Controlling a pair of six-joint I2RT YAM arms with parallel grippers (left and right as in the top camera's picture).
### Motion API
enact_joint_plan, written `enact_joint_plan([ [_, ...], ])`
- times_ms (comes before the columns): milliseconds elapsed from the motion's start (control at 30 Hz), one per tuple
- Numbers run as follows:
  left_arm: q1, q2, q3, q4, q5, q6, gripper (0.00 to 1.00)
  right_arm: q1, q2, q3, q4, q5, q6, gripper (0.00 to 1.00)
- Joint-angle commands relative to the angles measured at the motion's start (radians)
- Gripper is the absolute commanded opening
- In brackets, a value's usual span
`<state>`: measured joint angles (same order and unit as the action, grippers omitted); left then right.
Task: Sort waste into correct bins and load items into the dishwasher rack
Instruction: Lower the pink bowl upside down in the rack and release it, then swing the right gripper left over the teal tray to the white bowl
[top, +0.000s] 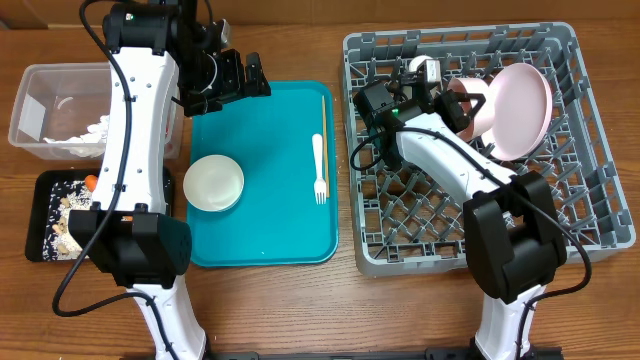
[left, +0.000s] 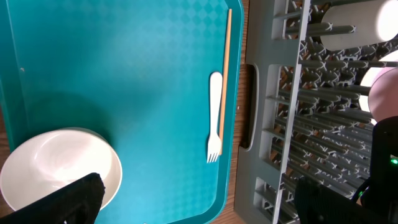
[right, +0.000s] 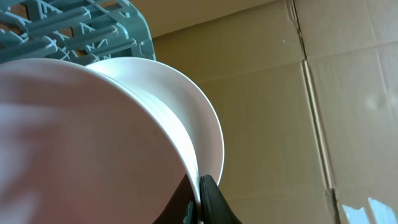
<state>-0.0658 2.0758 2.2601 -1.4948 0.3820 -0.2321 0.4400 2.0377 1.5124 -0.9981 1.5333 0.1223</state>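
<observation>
The right gripper (right: 200, 202) is clamped on the rim of a pale-pink cup lying beside the dish at 1 o'clock in the dishwasher rack (top: 590, 200), its fingertips cut off by the wrist view's lower edge. The left gripper (top: 240, 80), fingers wide apart and empty, hangs over the teal tray's (top: 270, 220) 11 o'clock corner; a white bowl (top: 213, 182), fork (top: 319, 165) and chopstick (top: 325, 130) lie on it, and the left arm (top: 140, 120) hides parts of the clear tub (top: 40, 110) and black tray (top: 40, 220)
</observation>
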Motion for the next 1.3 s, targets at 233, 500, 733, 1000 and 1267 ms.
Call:
enact_joint_plan([
  [233, -0.006, -0.032, 0.022, 0.003, 0.0, 0.008, 1.0, 0.097, 0.029, -0.024, 0.005, -0.046, -0.018, 0.04],
  [500, -0.006, -0.032, 0.022, 0.003, 0.0, 0.008, 1.0, 0.124, 0.046, -0.055, -0.003, -0.042, -0.019, 0.04],
  [733, -0.006, -0.032, 0.022, 0.003, 0.0, 0.008, 1.0, 0.163, 0.046, -0.051, -0.014, -0.042, -0.019, 0.21],
  [1000, -0.006, -0.032, 0.022, 0.003, -0.001, 0.008, 1.0, 0.216, 0.039, -0.051, -0.026, -0.043, -0.018, 0.76],
  [1267, -0.006, -0.032, 0.022, 0.003, 0.0, 0.008, 1.0, 0.221, -0.071, -0.03, -0.038, -0.144, -0.016, 0.81],
])
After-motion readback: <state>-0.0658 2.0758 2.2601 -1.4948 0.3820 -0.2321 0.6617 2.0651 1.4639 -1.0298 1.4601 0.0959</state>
